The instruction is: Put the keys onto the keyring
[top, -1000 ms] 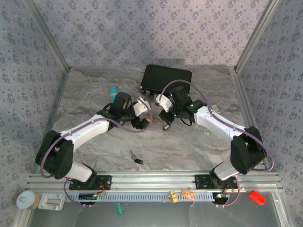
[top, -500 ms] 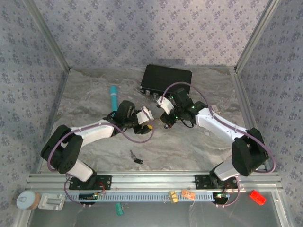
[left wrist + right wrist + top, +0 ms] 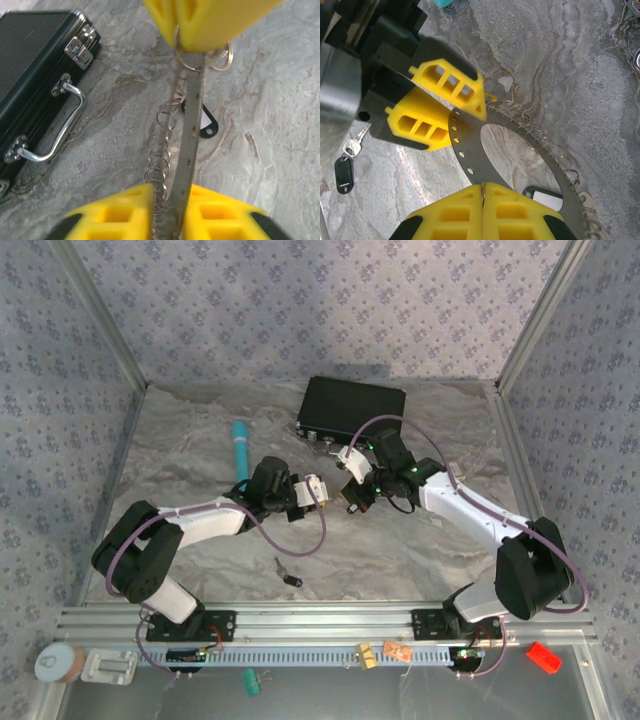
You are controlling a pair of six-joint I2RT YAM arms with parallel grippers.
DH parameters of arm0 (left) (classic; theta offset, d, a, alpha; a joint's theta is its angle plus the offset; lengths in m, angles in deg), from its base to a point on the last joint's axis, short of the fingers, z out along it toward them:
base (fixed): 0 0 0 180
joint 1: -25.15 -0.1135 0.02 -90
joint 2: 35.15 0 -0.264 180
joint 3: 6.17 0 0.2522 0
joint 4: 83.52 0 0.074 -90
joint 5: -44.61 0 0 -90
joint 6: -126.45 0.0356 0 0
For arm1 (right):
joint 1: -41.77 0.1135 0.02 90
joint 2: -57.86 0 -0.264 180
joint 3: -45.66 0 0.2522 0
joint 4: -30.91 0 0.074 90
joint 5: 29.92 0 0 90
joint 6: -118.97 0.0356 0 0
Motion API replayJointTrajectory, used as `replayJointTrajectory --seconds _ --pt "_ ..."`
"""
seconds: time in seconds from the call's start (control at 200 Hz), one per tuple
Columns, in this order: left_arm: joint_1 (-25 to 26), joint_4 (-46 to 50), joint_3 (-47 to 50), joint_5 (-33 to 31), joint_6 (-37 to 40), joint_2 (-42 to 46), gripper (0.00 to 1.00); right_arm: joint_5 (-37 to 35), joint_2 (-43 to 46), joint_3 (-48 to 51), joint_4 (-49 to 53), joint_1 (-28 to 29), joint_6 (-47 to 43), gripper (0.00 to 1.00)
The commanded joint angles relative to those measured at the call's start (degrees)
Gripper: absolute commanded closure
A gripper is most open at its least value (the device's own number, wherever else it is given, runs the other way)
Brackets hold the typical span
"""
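The left gripper (image 3: 465,120) is closing on the one keyring (image 3: 467,150) that the right gripper is clenching, mid-frame. One black-headed key (image 3: 291,580) is lying lower centre in the top view.

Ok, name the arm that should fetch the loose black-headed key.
Left, probably: the black-headed key lies nearer its base, and the right gripper, shut on the keyring, could hold it alone.

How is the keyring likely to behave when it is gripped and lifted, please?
Probably stiff: the keyring looks like a flat metal band, straight edge-on between the left gripper and right gripper. The small wire loops on its rim likely dangle and snag.
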Motion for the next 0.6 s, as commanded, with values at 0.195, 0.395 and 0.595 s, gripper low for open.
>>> replayJointTrajectory --seconds 0.195,0.395,0.595 --pt "4.26 -7.85 2.92 -11.41 -1.45 3.05 1.0 -5.65 1.64 -0.02 -6.74 0.05 17.03 1.0" --pt "6.91 -7.86 3.46 -13.59 -8.19 5.97 1.0 -9.64 1.9 1.43 -11.62 1.44 22.51 1.0" --pt "7.14 -4.22 2.61 -14.52 -16.57 8.47 1.0 -12.34 1.3 1.79 -10.67 2.39 22.1 1.0"
